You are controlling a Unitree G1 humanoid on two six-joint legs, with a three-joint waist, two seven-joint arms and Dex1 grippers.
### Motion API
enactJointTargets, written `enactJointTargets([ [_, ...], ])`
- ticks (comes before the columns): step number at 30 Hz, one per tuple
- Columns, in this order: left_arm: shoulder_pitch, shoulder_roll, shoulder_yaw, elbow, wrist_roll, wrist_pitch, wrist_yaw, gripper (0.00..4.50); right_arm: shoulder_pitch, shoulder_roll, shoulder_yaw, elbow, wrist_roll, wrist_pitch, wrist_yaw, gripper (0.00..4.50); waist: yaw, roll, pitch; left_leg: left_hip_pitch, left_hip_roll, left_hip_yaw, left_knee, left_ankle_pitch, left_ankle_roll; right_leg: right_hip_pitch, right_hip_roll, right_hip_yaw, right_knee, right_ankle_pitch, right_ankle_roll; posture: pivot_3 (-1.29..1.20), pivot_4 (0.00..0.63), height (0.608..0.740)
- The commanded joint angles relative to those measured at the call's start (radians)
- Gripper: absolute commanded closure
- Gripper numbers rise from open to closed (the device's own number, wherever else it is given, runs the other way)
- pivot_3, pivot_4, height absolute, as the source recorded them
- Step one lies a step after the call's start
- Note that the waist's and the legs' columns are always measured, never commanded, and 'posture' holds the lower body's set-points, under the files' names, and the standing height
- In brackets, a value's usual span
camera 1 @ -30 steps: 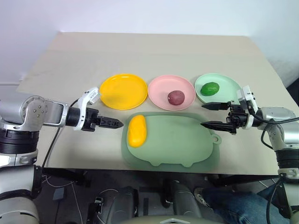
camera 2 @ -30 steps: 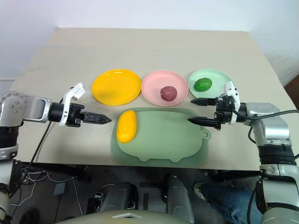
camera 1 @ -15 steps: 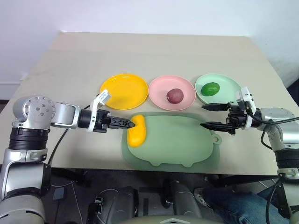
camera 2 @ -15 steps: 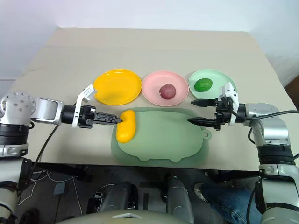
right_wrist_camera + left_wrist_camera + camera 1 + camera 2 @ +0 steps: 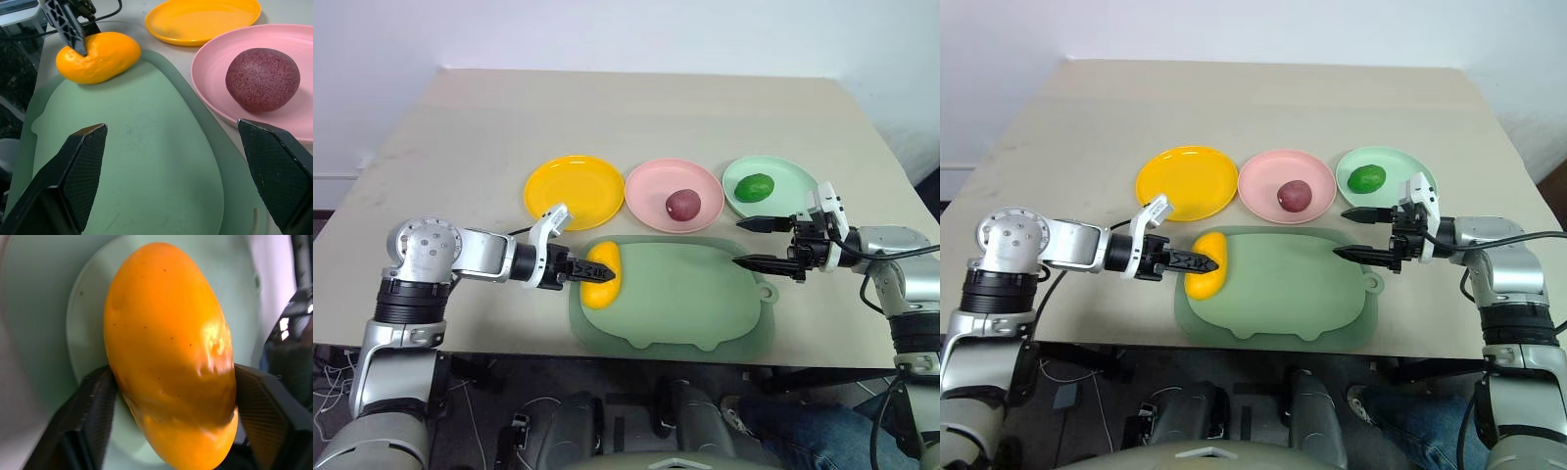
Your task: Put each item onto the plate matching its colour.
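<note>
My left gripper (image 5: pixel 592 271) is clamped on the yellow fruit (image 5: pixel 601 274), one black finger (image 5: pixel 93 416) pressed on each flank in my left wrist view. The fruit lies at the nine o'clock end of the big green tray (image 5: pixel 675 294), and I reach it from the nine o'clock side, and the fingertips reach across to its far half. Whether the fruit rests on the tray or is just clear of it I cannot tell.

The yellow plate (image 5: pixel 574 191) lies at about eleven o'clock from the fruit, close by, bare. At two o'clock from the fruit is the pink plate (image 5: pixel 673 194) with the purple fruit (image 5: pixel 682 205) on it. Farther toward three o'clock in the same row is the green plate (image 5: pixel 771 186), carrying the green fruit (image 5: pixel 754 185).

My right gripper (image 5: pixel 740 242) hangs over the tray's three o'clock edge with its fingers spread wide, holding nothing, well apart from the yellow fruit.

In the left wrist view the fruit covers most of the tray behind it, and its lower end runs out of the picture. My right gripper covers the six o'clock rim of the green plate. In the right wrist view the pink plate is cut off at the edge.
</note>
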Motion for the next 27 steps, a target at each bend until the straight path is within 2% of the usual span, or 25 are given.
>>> enactJointTargets([
  [1,0.017,-0.014,0.001,-0.003,-0.017,0.008,0.051,1.39,-0.019,-0.007,-0.020,-0.027,0.013,-0.004,-0.002,0.00,0.000,0.000,0.000,0.001,0.000,0.000,0.000,0.000,0.000,0.001,0.000,0.000,0.000,0.000,0.000,0.00,0.150,0.740],
  [5,0.016,-0.013,-0.014,-0.046,0.005,0.008,0.064,1.39,-0.019,-0.008,-0.018,-0.039,0.014,-0.002,-0.003,0.00,0.000,0.000,0.000,0.006,-0.001,-0.001,-0.002,0.000,0.000,0.005,-0.001,0.001,0.000,0.000,0.000,0.00,0.150,0.740],
  [6,0.003,-0.008,0.008,-0.061,-0.035,0.008,0.041,1.39,-0.023,-0.006,-0.019,-0.035,0.016,-0.002,-0.004,0.00,0.000,0.000,0.000,0.006,-0.001,-0.001,-0.002,0.000,0.000,0.005,-0.002,0.001,0.000,0.000,0.000,0.00,0.150,0.740],
  [9,-0.017,0.042,0.027,-0.192,-0.027,-0.028,-0.091,1.39,-0.035,0.001,-0.023,-0.023,0.019,-0.004,-0.006,0.00,-0.003,0.000,0.000,0.005,-0.001,-0.001,-0.002,0.000,0.000,0.003,-0.002,0.001,0.000,0.000,0.000,0.00,0.150,0.740],
  [12,-0.012,0.133,-0.019,-0.283,0.094,-0.155,-0.222,1.39,-0.062,0.016,-0.043,-0.028,0.052,0.021,-0.016,0.00,-0.005,0.000,0.000,0.005,-0.001,0.000,-0.002,0.000,0.000,0.002,-0.001,0.001,0.000,-0.001,0.000,0.00,0.150,0.740],
  [15,-0.037,0.189,-0.044,-0.241,0.187,-0.219,-0.287,1.39,-0.081,0.026,-0.045,-0.014,0.054,0.021,-0.028,0.00,-0.005,0.000,0.000,0.005,-0.001,0.001,-0.003,0.000,-0.001,0.001,-0.001,0.001,0.000,-0.001,0.000,0.00,0.150,0.740],
  [17,-0.050,0.222,-0.096,-0.225,0.317,-0.335,-0.319,1.39,-0.088,0.032,-0.038,0.004,0.043,0.007,-0.036,0.00,-0.003,0.000,0.000,0.005,-0.001,0.002,-0.003,0.000,-0.001,0.002,-0.001,0.001,-0.001,-0.001,0.000,0.00,0.150,0.740],
  [21,-0.051,0.169,-0.093,-0.110,0.520,-0.612,-0.326,1.39,-0.107,0.040,-0.036,0.031,0.031,-0.013,-0.055,0.00,0.000,0.000,0.000,0.004,-0.002,0.002,-0.002,0.000,0.000,0.002,-0.001,0.001,-0.001,-0.001,0.000,0.00,0.150,0.740],
  [27,-0.066,0.103,-0.094,0.065,0.687,-0.828,-0.378,1.39,-0.129,0.056,-0.037,0.072,-0.003,-0.070,-0.105,0.00,-0.003,0.000,0.000,0.003,-0.001,0.003,-0.003,0.000,0.000,0.000,-0.001,0.001,-0.001,-0.001,0.000,0.00,0.150,0.740],
])
